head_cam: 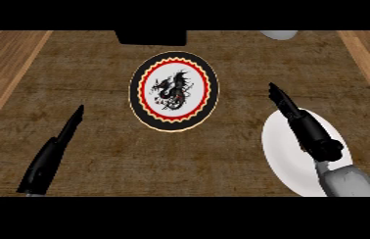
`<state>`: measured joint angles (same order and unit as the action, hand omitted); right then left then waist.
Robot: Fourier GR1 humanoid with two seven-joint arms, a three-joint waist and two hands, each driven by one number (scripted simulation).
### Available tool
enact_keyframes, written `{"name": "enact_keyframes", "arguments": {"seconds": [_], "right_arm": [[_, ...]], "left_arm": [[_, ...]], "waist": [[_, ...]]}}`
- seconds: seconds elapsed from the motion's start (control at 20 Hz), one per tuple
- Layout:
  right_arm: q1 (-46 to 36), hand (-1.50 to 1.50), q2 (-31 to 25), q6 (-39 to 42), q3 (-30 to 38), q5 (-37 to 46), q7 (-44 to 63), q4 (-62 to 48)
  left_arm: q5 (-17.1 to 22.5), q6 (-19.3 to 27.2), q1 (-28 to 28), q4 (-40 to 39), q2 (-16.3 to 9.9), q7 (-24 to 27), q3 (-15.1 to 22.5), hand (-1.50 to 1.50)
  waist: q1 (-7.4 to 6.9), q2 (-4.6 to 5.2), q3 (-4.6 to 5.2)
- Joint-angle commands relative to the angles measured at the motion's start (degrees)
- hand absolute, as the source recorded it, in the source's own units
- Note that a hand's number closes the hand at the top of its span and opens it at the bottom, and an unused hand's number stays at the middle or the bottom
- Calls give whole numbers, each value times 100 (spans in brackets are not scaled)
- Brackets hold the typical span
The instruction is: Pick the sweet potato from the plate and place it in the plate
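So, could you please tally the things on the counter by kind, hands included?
Plates: 2, one patterned plate and one white plate
Hands: 2, left hand and right hand
Sweet potatoes: 0 visible
Other objects: 2, one black object and one pale round object at the far edge
Total: 6

The left robot hand (54, 150) is black all over, long and narrow, tapering from a broader glossy base to a thin pointed tip. The right robot hand (303, 128) is black too, built of several glossy rounded segments that widen toward a bulbous black wrist. Behind that wrist a smooth grey forearm (347, 181) shows, rounded like a cylinder, plain and unmarked.
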<state>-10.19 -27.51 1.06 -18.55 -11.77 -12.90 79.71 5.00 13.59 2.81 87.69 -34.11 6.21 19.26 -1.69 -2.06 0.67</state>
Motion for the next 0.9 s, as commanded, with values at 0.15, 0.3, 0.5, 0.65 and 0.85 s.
{"name": "enact_keyframes", "arguments": {"seconds": [0.15, 0.3, 0.5, 0.65, 0.85], "right_arm": [[-579, 150, -510, 2159, 368, -1399, -51, 135], [-1224, 150, -1917, 1567, 561, 568, -537, 600], [-719, 150, -1944, 526, 605, 1904, -1945, 252], [122, 150, -863, 1248, 991, -61, -2447, -1031], [-141, -150, -1026, 2944, 956, -430, -3784, -1819]], "left_arm": [[530, 426, -369, -130, 650, -860, -443, 0], [639, 438, -6, -340, 862, -853, -281, 0], [887, 624, -114, -357, 1233, -1147, -354, 0], [813, 704, -246, -340, 1284, -1184, -347, 0], [726, 709, -408, -286, 1345, -1350, -214, 0]], "waist": [[109, 235, -74], [179, -65, 76], [264, 248, -109], [197, 313, -120], [-13, 314, -115]]}}
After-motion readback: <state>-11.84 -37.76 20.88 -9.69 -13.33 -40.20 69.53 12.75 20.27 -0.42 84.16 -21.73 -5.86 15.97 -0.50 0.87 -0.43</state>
